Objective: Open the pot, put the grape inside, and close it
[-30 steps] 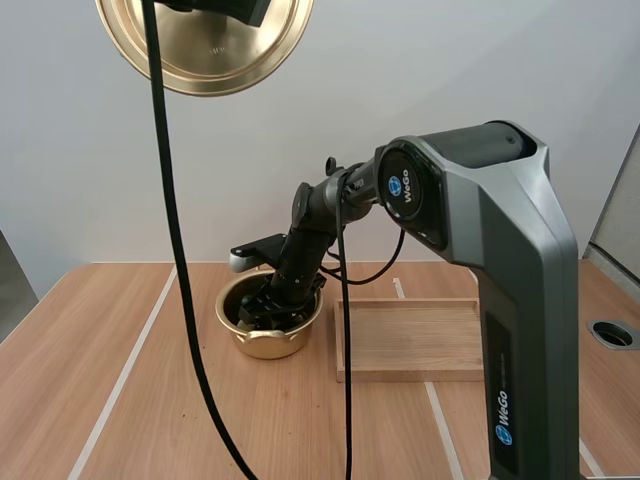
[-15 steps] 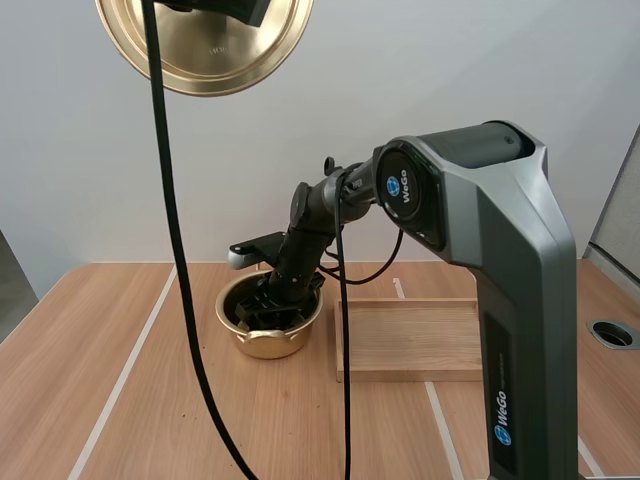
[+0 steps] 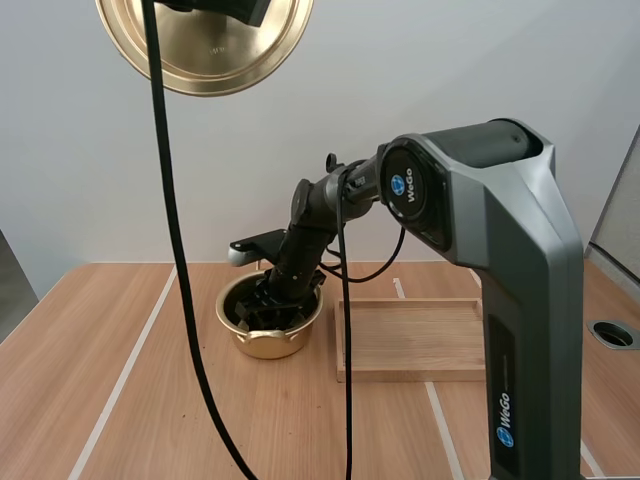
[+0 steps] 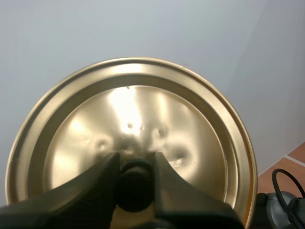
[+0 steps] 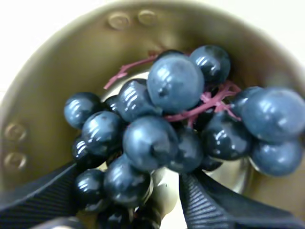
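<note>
- One round gold metal pot (image 3: pixel 262 345).
- One round gold metal lid (image 4: pixel 128 109), with one dark knob (image 4: pixel 136 186).
- One bunch of dark blue grapes (image 5: pixel 174 83) on red stems; more than a dozen berries, too crowded for an exact count.
- Four round rivets (image 5: pixel 119 20) in the pot's wall, in two pairs.
- One shallow rectangular wooden tray (image 3: pixel 410 340).
- One light wooden worktop (image 3: pixel 100 380).
- Two grippers, the left gripper (image 4: pixel 133 160) and the right gripper (image 5: pixel 127 175), each with two black ribbed fingers.

A pale wall (image 3: pixel 470 60) stands behind a wooden table (image 3: pixel 90 350) crossed by light stripes.
</note>
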{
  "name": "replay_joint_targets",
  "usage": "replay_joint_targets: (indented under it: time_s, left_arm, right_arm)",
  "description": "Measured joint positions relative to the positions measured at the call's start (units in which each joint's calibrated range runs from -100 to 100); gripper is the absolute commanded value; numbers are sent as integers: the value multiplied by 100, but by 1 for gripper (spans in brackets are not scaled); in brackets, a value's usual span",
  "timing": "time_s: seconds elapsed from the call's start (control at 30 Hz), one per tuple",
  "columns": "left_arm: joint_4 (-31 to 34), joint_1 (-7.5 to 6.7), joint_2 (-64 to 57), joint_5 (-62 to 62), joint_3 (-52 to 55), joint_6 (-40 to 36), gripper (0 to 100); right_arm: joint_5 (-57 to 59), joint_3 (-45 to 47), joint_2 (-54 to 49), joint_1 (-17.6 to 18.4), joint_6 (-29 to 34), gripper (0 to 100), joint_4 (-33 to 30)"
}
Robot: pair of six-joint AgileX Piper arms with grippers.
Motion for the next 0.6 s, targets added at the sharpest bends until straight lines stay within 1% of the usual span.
replay_joint_targets:
  time_s: [0.33,0.6]
  left_arm:
    - [0,0,0,0,0,0,0]
    - [0,0,0,0,0,0,0]
  right_arm:
    - [79,0,-434,0,4,93,0]
    - [-119,0,-582,0,4,93,0]
